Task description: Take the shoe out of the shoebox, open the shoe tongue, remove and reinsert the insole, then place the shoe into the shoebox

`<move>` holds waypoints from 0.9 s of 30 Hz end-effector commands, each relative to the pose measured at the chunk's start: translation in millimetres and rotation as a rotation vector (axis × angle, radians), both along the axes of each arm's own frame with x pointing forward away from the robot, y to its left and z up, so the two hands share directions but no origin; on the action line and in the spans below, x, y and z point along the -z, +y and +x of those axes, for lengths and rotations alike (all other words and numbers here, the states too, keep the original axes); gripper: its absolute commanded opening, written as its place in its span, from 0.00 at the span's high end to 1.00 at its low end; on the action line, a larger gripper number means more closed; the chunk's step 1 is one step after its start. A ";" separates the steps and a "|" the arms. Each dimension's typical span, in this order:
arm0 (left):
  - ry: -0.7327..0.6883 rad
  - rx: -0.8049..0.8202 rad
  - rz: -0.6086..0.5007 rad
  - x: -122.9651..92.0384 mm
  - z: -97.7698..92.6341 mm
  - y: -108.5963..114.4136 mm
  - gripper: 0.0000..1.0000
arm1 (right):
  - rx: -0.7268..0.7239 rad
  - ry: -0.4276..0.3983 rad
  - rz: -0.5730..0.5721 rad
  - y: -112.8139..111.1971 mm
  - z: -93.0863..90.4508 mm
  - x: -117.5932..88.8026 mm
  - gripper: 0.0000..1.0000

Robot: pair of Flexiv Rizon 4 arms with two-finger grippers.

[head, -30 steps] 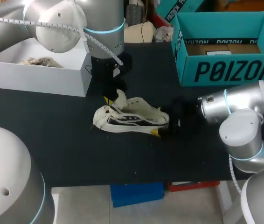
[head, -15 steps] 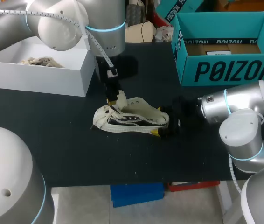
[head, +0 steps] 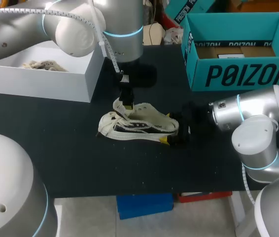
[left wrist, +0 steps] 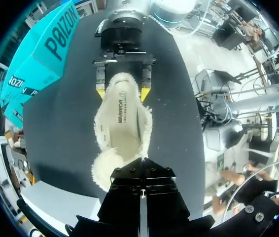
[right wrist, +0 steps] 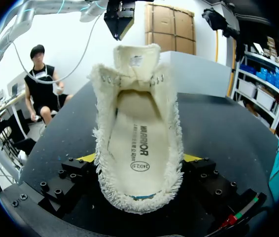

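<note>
Black table [head: 80, 148], shoe [head: 137, 126] lying near teal shoebox [head: 248, 74]

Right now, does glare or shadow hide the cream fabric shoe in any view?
Head view: glare only on the left arm's silver shell; the cream fabric shoe is evenly lit, though the right gripper blends into the black table. Both wrist views: its insole plainly lit, no shadow across it.

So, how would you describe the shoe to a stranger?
On the black table, between the white box and the teal box but nearer the robot, lies the shoe. Unlike them it is cream and frayed-edged, its heel clamped in the right gripper.
</note>
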State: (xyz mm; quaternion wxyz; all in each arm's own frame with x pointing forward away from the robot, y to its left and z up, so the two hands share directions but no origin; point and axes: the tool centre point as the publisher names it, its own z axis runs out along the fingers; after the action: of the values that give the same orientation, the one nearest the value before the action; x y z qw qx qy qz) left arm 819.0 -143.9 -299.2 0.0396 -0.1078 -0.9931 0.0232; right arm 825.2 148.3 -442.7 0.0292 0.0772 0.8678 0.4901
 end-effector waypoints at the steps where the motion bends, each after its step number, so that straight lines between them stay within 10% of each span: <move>1: 0.067 0.070 -0.027 15.3 24.3 -13.7 1.00 | 0.001 0.001 -0.002 1.2 -0.2 5.2 1.00; 27: 0.217 -0.013 -0.054 75.3 8.1 -38.5 1.00 | 0.001 0.001 -0.002 1.2 -0.2 5.2 1.00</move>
State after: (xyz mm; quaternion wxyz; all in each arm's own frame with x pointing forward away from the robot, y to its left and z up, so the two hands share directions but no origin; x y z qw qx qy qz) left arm 829.5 -181.5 -366.8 0.1432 -0.0985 -0.9833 0.0549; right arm 825.2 148.4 -442.7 0.0292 0.0772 0.8677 0.4901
